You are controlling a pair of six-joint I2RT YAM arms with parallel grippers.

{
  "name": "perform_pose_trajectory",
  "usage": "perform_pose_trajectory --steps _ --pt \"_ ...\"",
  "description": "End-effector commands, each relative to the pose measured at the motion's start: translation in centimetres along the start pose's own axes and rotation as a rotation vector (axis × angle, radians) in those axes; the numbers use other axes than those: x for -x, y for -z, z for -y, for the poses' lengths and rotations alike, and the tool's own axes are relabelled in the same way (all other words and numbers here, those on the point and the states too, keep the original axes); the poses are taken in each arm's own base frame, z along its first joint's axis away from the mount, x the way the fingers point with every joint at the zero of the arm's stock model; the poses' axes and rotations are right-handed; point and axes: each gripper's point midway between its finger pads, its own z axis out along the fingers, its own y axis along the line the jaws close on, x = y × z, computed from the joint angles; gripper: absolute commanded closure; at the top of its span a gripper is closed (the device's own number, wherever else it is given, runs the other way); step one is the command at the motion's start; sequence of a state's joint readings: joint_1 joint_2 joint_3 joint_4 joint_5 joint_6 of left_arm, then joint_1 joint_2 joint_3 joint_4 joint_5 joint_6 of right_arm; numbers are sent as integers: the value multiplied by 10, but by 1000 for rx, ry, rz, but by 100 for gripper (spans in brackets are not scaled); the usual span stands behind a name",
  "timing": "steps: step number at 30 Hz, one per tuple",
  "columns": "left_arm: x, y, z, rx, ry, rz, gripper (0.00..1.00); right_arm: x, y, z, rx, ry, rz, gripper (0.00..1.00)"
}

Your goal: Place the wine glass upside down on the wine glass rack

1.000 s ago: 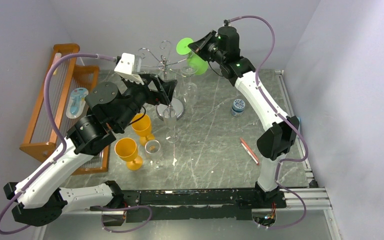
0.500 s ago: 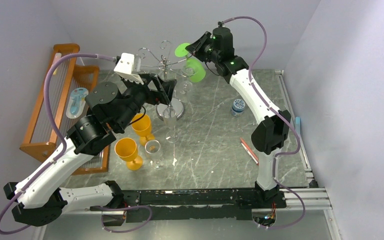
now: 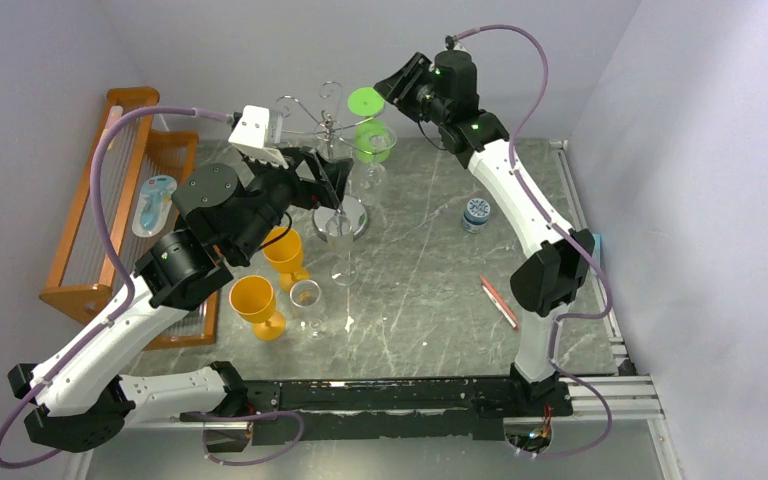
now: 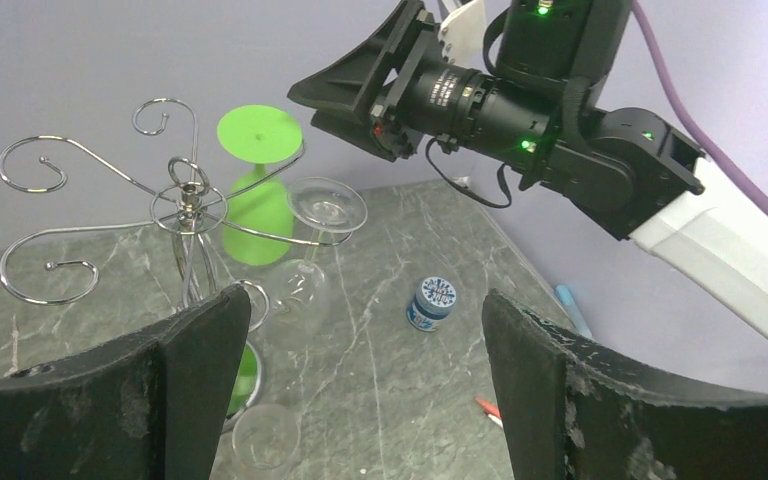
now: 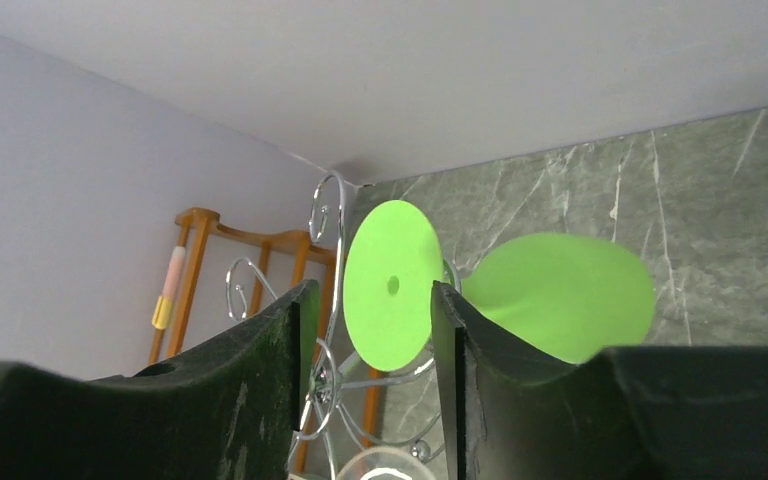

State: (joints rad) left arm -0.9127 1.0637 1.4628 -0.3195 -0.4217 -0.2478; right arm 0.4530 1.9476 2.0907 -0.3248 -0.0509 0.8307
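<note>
Right tool (image 5: 365, 295) raised, jaws parted; left tool (image 4: 365, 300) parted too.

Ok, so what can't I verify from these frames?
Right wrist: the green wine glass turns its foot to the camera, hiding its stem and the wire under it.
Top external: the left gripper overlaps the wine glass rack pole; contact unclear.
Top external: print on the small jar is too small.

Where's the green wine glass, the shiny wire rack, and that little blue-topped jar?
green wine glass (image 4: 260, 131): left wrist view, hanging by its round foot.
wine glass rack (image 4: 189, 193): left wrist view, on the table.
blue-topped jar (image 3: 476, 210): top external view, on the table.
</note>
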Motion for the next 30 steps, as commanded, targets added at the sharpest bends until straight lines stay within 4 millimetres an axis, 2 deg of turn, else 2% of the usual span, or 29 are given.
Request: perform_pose_trajectory --steps 1,5,6,9,10,12,14,17,21,24,26,30 --pt "0 1 -2 14 -2 -2 10 17 25 -3 -24 42 49 51" --pt "-2 1 -1 3 0 -7 8 28 48 -7 -26 63 95 49" --pt "-2 2 7 -47 -12 -9 7 29 53 -5 -31 69 103 48" --pt "1 12 52 -326 -74 3 6 31 79 0 -51 99 129 47" --pt "4 16 64 -398 -80 19 6 36 95 -1 -52 112 152 46" --pt "2 22 78 -487 -91 27 5 33 118 7 -72 133 169 46" --pt "-3 21 82 -511 -94 16 5 26 140 22 -109 148 173 45" --pt "-13 15 76 -471 -88 -12 5 7 171 48 -171 166 148 45" --pt "-38 12 63 -421 -114 -63 4 -17 207 80 -247 175 112 47" --pt "-69 12 51 -391 -151 -133 5 -40 222 97 -257 164 69 49" --pt "-89 9 34 -310 -148 -179 5 -53 228 103 -241 146 46 49" --pt "-123 0 7 -152 -155 -291 8 -80 231 114 -226 89 -15 49"
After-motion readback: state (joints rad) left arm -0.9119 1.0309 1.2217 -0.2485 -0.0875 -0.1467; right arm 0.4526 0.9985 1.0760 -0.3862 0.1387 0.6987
